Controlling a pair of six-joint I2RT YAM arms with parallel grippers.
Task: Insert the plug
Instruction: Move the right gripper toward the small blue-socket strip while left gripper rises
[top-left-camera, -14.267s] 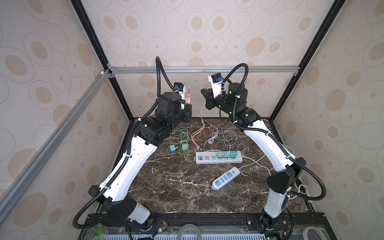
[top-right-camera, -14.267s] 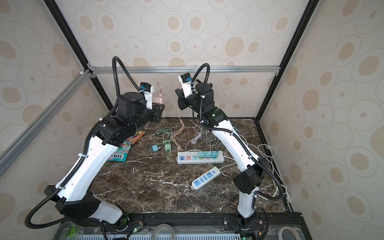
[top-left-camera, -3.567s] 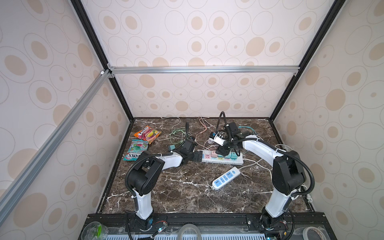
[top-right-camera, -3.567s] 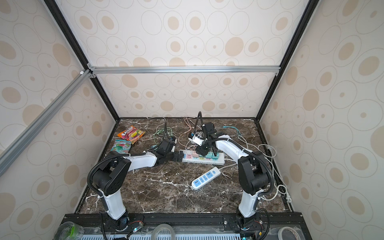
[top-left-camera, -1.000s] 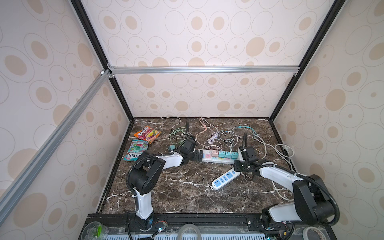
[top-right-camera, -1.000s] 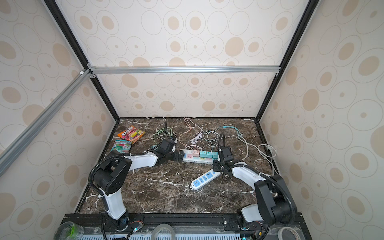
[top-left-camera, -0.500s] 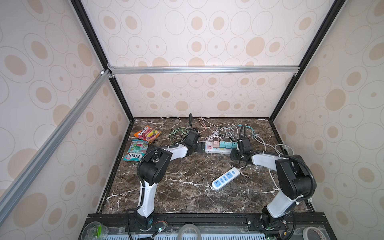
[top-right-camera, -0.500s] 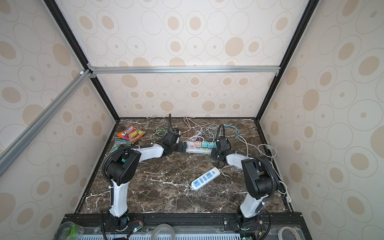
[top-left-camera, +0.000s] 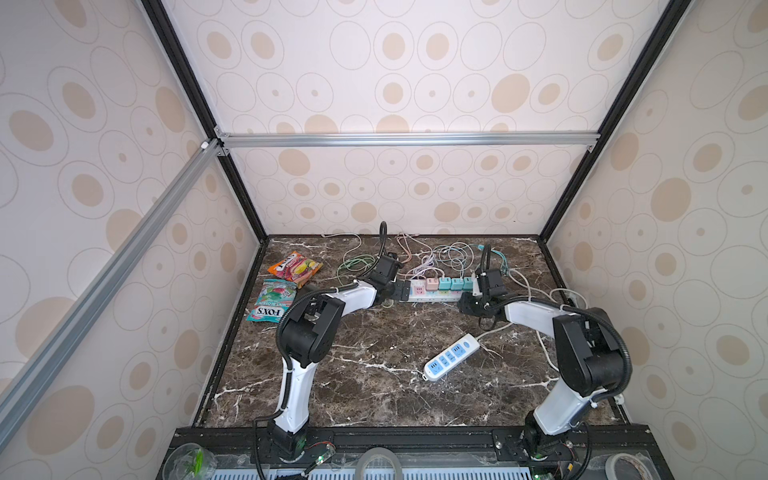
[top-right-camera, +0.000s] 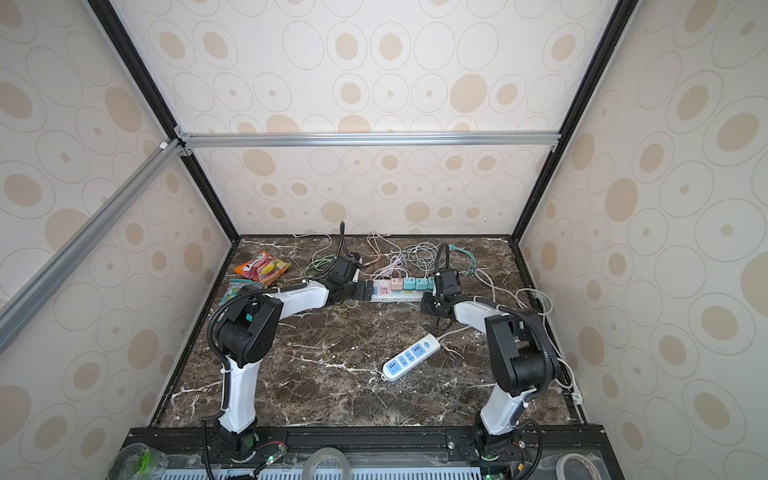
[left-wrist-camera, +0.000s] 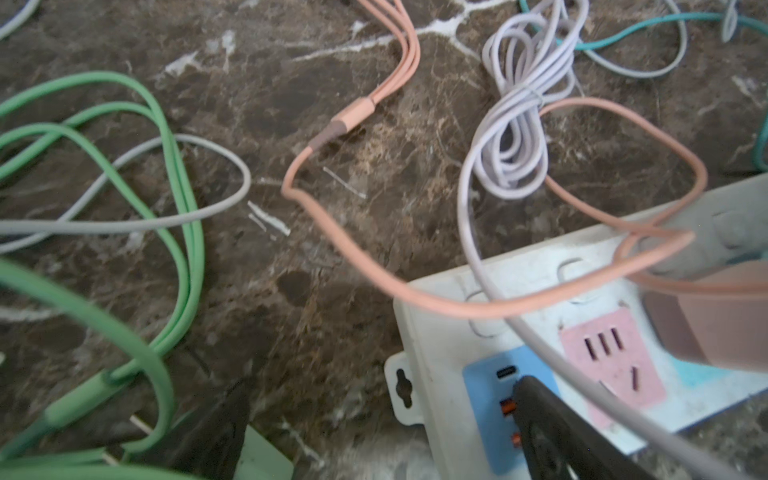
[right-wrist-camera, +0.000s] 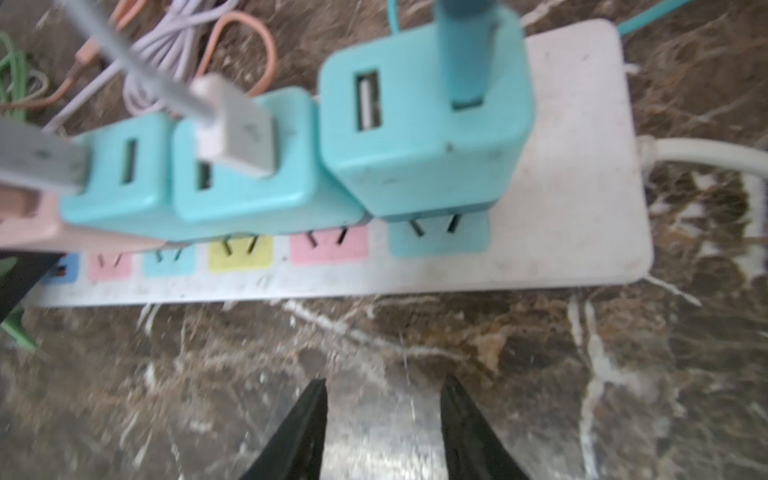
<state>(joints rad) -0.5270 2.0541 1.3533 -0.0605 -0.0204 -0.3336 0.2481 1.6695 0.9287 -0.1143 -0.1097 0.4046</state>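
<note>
Jaws parted, empty on your right gripper (right-wrist-camera: 384, 382), wide on left gripper (left-wrist-camera: 380, 392); teal charger (right-wrist-camera: 424, 124) looks rigid, light, slick: pinch its flat sides.

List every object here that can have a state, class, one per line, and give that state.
Long white power strip: lying flat on the table, most sockets taken.
Three teal cube chargers: plugged into the strip.
Pink cube charger: plugged in.
Pink three-pin socket: empty.
Small blue-and-white power strip: lying loose, sockets empty.
Left gripper: open, holding nothing.
Right gripper: open, holding nothing.
</note>
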